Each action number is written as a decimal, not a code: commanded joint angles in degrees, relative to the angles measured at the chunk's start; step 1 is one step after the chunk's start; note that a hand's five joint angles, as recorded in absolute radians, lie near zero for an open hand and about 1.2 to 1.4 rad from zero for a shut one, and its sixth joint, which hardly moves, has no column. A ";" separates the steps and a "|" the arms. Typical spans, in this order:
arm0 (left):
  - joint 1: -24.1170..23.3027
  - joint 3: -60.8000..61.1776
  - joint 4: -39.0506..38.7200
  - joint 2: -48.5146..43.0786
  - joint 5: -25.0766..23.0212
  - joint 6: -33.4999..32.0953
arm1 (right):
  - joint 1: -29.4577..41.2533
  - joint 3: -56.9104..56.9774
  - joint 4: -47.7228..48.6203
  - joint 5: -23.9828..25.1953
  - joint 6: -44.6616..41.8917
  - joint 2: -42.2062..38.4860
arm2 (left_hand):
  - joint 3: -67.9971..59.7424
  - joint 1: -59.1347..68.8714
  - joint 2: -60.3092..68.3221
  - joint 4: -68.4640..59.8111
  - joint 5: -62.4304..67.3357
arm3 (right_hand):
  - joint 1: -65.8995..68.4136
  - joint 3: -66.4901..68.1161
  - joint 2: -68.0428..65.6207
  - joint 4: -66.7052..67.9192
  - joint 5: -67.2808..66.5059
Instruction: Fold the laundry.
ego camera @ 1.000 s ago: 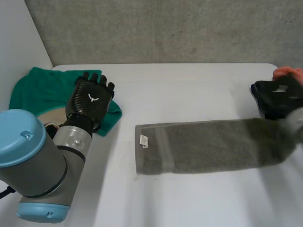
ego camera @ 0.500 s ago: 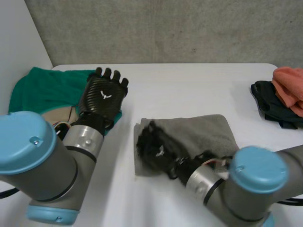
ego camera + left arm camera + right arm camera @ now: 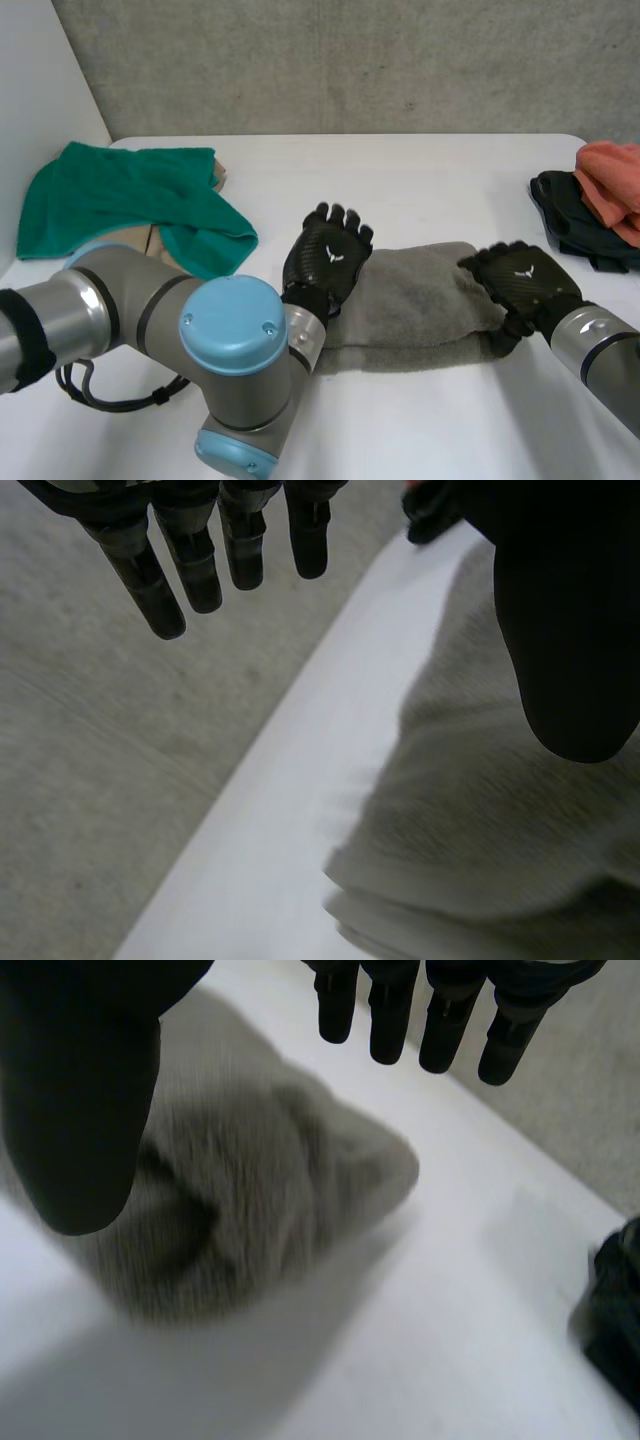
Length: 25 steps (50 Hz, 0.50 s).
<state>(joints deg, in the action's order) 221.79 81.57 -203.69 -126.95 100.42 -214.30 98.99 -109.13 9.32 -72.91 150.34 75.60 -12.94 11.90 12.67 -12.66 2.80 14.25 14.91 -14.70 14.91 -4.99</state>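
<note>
I see the white table running across my head view, with the grey towel lying near its middle, doubled over on itself into a short, thick band. In the left wrist view the towel shows stacked layers along its edge.

A green cloth sits bunched at the far left corner, well apart from the towel. The left arm bends in from the near left side.

My left hand is over the towel's left end, fingers straight and slightly spread, holding nothing. I cannot tell whether the palm touches the cloth.

My right hand is at the towel's right end. In the right wrist view its fingers are straight and a little apart beyond the towel, which is bunched under the palm; nothing is pinched.

At the far right edge of the table an orange garment lies on a black garment, apart from the towel.
</note>
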 commanded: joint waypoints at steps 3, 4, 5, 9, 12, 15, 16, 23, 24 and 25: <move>0.40 4.12 4.35 3.10 2.58 0.63 | -0.82 3.05 0.61 -2.84 -6.54 -6.25 | -0.30 1.34 0.57 -0.58 0.44 | 65.70 65.03 -65.24 65.03 -64.95; 0.40 4.82 4.35 4.16 2.93 0.63 | -0.65 3.31 1.13 -3.54 -7.16 -6.25 | -0.47 1.51 0.74 -0.75 0.61 | 65.75 65.09 -65.30 65.09 -65.01; 0.57 6.14 4.44 6.34 3.63 0.72 | -0.64 4.01 2.36 -4.68 -8.29 -6.08 | -0.64 1.68 0.91 -0.92 0.78 | 65.75 65.09 -65.30 65.09 -65.01; 1.45 10.18 4.44 11.53 3.99 0.81 | 2.67 5.85 6.83 -6.80 -11.63 -2.76 | -0.47 1.51 0.74 -0.75 0.61 | 65.75 65.09 -65.30 65.09 -65.01; 2.24 12.73 4.44 15.23 4.26 0.72 | 8.74 7.35 8.60 -6.63 -14.10 -0.55 | -0.30 1.34 0.57 -0.58 0.44 | 65.75 65.09 -65.30 65.09 -65.01; 3.82 15.81 4.18 19.71 4.26 0.72 | 17.88 9.55 10.71 -6.63 -16.82 -1.68 | 0.03 1.01 0.24 -0.25 0.11 | 65.75 65.09 -65.30 65.09 -65.01; 4.44 16.51 4.17 20.77 4.34 0.72 | 22.08 10.34 12.20 -6.37 -17.53 -3.51 | 0.20 0.84 0.07 -0.08 -0.06 | 65.75 65.09 -65.30 65.09 -65.01; 9.63 21.53 4.17 26.14 4.34 1.42 | 33.19 11.48 14.85 -4.78 -19.29 -11.78 | 0.37 0.67 -0.10 0.09 -0.23 | 65.75 65.09 -65.30 65.09 -65.01; 9.89 21.79 4.17 26.23 4.34 1.69 | 33.89 11.57 14.59 -4.17 -18.59 -12.84 | 0.54 0.51 -0.27 0.25 -0.40 | 65.75 65.09 -65.30 65.09 -65.01; 10.24 21.97 4.17 26.23 4.34 2.12 | 33.98 11.31 14.50 -3.73 -18.24 -13.02 | 0.54 0.50 -0.27 0.26 -0.40 | 65.75 65.09 -65.30 65.09 -65.01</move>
<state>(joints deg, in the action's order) 229.45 101.41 -199.51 -102.35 104.83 -213.26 128.04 -97.99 23.66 -78.28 131.65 67.53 -12.94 11.90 12.67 -12.66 2.80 60.32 68.06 -66.94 68.52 -56.76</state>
